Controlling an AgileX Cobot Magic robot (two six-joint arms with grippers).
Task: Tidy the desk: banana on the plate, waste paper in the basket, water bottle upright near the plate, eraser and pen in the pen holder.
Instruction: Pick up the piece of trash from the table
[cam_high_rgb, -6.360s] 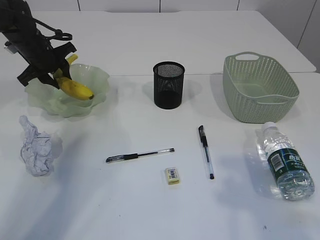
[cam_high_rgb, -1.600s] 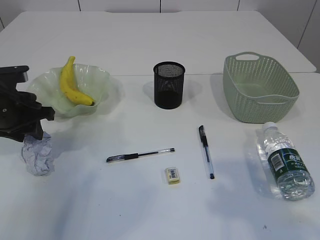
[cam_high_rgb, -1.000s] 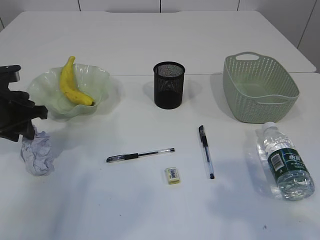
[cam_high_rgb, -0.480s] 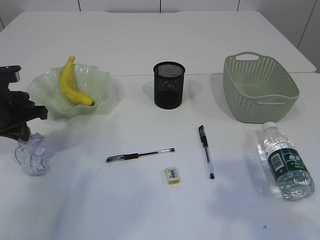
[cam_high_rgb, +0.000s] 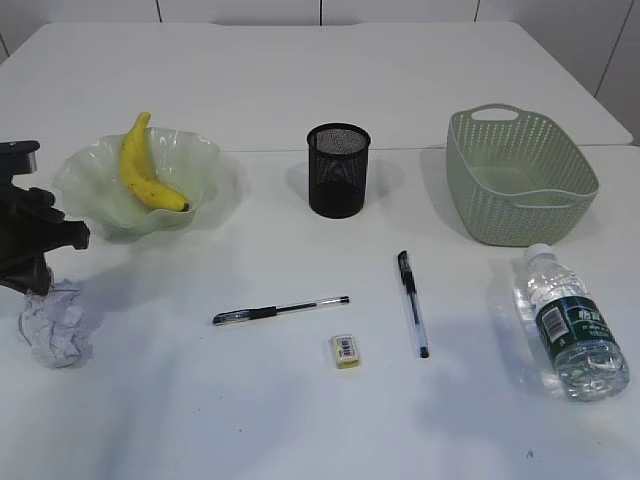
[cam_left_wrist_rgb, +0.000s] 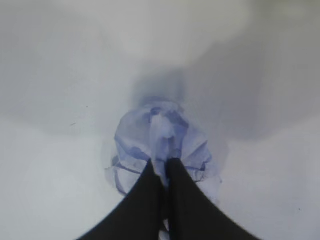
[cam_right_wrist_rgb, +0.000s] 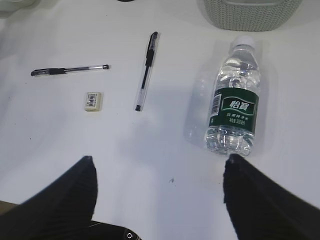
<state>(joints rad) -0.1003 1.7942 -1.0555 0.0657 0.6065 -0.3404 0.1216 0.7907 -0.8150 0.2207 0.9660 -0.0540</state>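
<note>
Exterior view: white worktop (cam_high_rgb: 300, 420), pale wall panels behind. Left hand (cam_left_wrist_rgb: 164, 167) pinches the waste paper (cam_left_wrist_rgb: 165, 135) at the left edge; right hand (cam_right_wrist_rgb: 160, 200) gapes wide above the lying water bottle (cam_right_wrist_rgb: 234, 107).

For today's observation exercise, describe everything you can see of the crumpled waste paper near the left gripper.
The waste paper is a crumpled white ball with faint bluish lines and creases, loosely wadded with ragged folds. It sits at the table's left edge, in front of the green plate, apart from it. In the left wrist view the left gripper, jaws shut together, pinches a fold at the top of the ball. Whether it rests on the table is unclear.
</note>
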